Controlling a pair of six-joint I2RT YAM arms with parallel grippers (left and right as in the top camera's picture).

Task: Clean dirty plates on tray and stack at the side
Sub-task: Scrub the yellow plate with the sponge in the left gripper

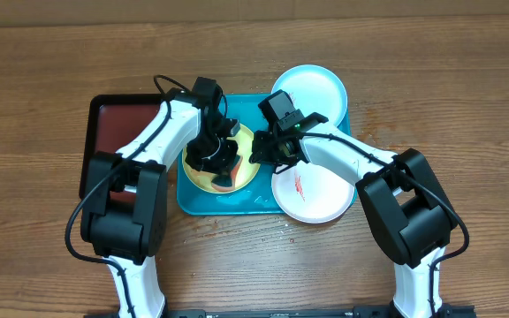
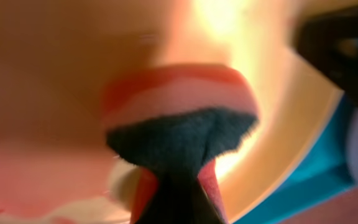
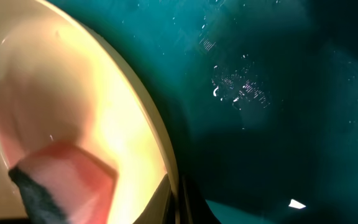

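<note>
Left jaws clamp the sponge (image 2: 179,106) onto the yellow-green plate (image 1: 246,168) in the tray (image 1: 228,205). Right jaws closed, apparently pinching its rim (image 3: 159,149). Plate stiff, light, likely slick: grip the rim.

Yellow-green plate (image 1: 246,146) on turquoise tray (image 1: 203,203); white plate (image 1: 312,87), smeared white plate (image 1: 318,193) at its right.

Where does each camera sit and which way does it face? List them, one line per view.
Overhead: above the table, facing down on the tray and yellow-green plate; both arms show.
Left wrist: on the left arm, facing the plate close up; the left gripper shows, pinching a sponge.
Right wrist: low beside the plate's rim, facing down on the rim and tray; the right gripper barely shows.
Shared: all see plate and tray.
</note>
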